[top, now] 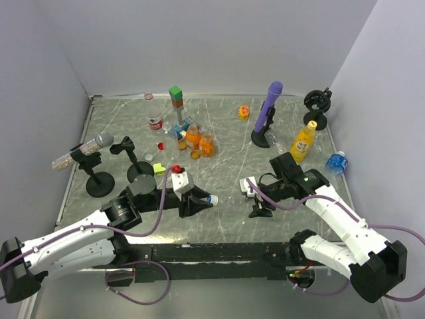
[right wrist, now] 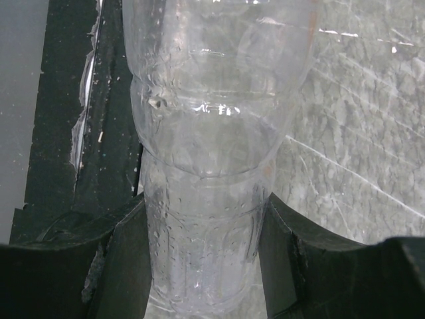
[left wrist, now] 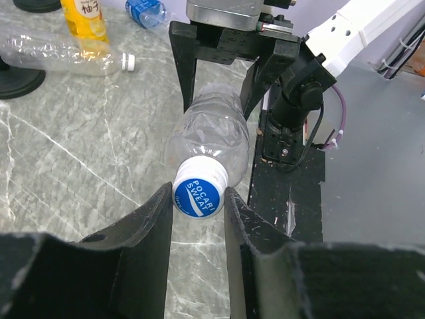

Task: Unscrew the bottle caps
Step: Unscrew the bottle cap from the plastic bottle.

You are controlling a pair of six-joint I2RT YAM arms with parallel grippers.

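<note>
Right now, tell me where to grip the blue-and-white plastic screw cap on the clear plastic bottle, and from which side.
Grip the blue-and-white plastic screw cap by its round side wall, coming end-on along the neck. The clear plastic bottle is tilted with its cap end higher, its body clamped in the right end effector, so the cap faces the left end effector, whose fingers meet its sides.

the cap [left wrist: 196,194] is blue on top with white lettering and a white ribbed rim; its bottle [left wrist: 214,126] is clear. the worktop [left wrist: 73,166] is grey-green, marbled with white veins. the left gripper [left wrist: 198,194] has black jaws. farther off are a yellow bottle [top: 303,142] and a purple microphone [top: 268,113].
</note>
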